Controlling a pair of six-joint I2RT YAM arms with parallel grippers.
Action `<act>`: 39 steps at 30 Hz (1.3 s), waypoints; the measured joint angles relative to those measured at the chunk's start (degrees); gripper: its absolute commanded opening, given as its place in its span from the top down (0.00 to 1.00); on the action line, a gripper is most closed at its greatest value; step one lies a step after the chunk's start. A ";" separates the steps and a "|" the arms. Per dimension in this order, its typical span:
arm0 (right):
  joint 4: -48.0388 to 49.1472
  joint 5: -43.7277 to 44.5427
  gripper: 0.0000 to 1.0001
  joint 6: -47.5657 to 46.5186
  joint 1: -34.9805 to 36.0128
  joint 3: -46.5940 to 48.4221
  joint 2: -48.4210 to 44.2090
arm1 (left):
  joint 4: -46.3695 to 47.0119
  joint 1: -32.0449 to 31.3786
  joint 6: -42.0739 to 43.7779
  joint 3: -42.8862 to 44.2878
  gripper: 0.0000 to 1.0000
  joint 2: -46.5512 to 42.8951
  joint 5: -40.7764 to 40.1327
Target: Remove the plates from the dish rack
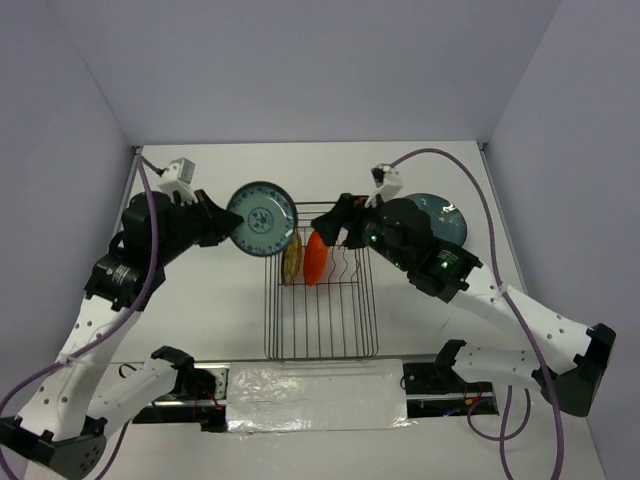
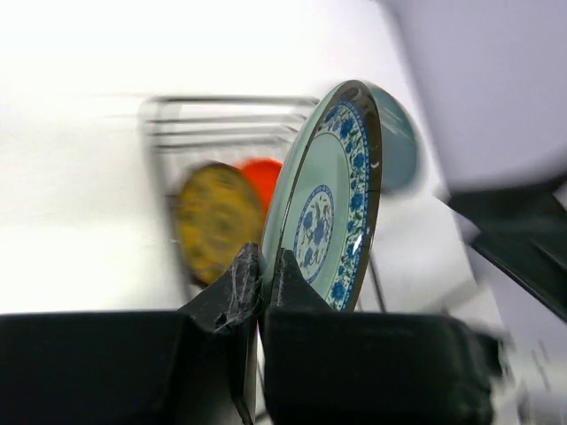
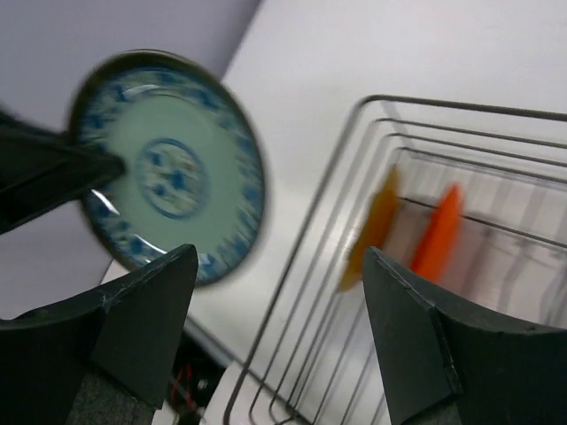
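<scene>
My left gripper (image 1: 222,226) is shut on the rim of the pale blue patterned plate (image 1: 262,220), holding it in the air left of the dish rack (image 1: 322,330). The left wrist view shows the jaws (image 2: 264,267) pinching that plate (image 2: 330,199) on edge. A yellow-amber plate (image 1: 291,260) and an orange-red plate (image 1: 316,258) stand upright in the rack's far end. My right gripper (image 1: 332,228) hangs open over that end of the rack, close to the orange-red plate. In the right wrist view its open gripper (image 3: 279,266) holds nothing, with the blue plate (image 3: 168,168) to the left.
A larger dark teal plate (image 1: 442,216) lies on the table at the back right, partly hidden behind my right arm. White walls close in the table on three sides. A plastic-covered strip (image 1: 315,395) runs along the near edge between the arm bases.
</scene>
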 measured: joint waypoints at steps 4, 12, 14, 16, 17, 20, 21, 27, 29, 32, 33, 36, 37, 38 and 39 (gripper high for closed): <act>-3.15 5.77 0.18 3.34 -4.63 -5.64 -6.16 | -8.00 5.09 -3.45 7.78 1.00 7.02 -13.46; -7.85 7.82 0.15 2.78 -5.05 -12.11 -21.18 | -3.61 28.00 -11.15 10.38 1.00 26.91 -15.89; -8.94 7.48 0.15 1.97 -5.05 -12.55 -23.15 | 0.28 30.58 -12.26 9.81 1.00 34.34 -14.03; -9.90 6.91 0.15 1.07 -5.05 -12.90 -25.07 | 4.20 32.30 -13.40 9.29 1.00 41.29 -10.99; -10.40 6.58 0.15 0.63 -5.05 -13.11 -25.97 | 6.12 32.89 -13.64 8.90 1.00 44.19 -9.92; -11.74 5.90 0.15 -0.59 -5.05 -13.53 -28.28 | 9.92 33.99 -14.45 7.39 1.00 49.86 -8.09; -11.93 5.64 0.15 -0.92 -5.05 -13.68 -29.05 | 10.86 34.25 -14.86 6.78 0.95 50.62 -7.65; -11.32 4.96 0.00 -3.50 -5.05 -16.41 -30.40 | 17.35 35.63 -16.33 2.71 0.50 52.13 -6.16; -11.56 5.01 0.00 -3.91 -5.05 -17.05 -28.30 | 17.70 35.89 -16.46 2.97 0.36 53.90 -6.34; -11.85 5.62 0.00 -4.07 -5.05 -16.37 -21.70 | 16.13 36.20 -16.68 2.89 0.16 56.54 -7.15; -12.66 5.99 0.00 -4.07 -5.05 -15.54 -18.78 | 14.91 36.28 -16.96 2.84 0.11 57.07 -7.69; -15.72 7.98 0.00 -3.61 -5.05 -11.06 -9.22 | 11.21 36.30 -17.44 4.59 0.02 56.89 -9.55; -16.68 8.61 0.00 -3.26 -5.03 -9.20 -5.95 | 9.14 36.30 -17.44 5.38 0.01 56.89 -10.78; -18.14 9.97 0.00 -2.75 -4.85 -6.51 -2.05 | 6.32 36.28 -17.44 6.38 0.00 56.85 -12.57; -19.41 11.21 0.00 -2.25 -4.50 -4.07 1.09 | 3.76 36.28 -17.46 7.32 0.01 56.59 -14.01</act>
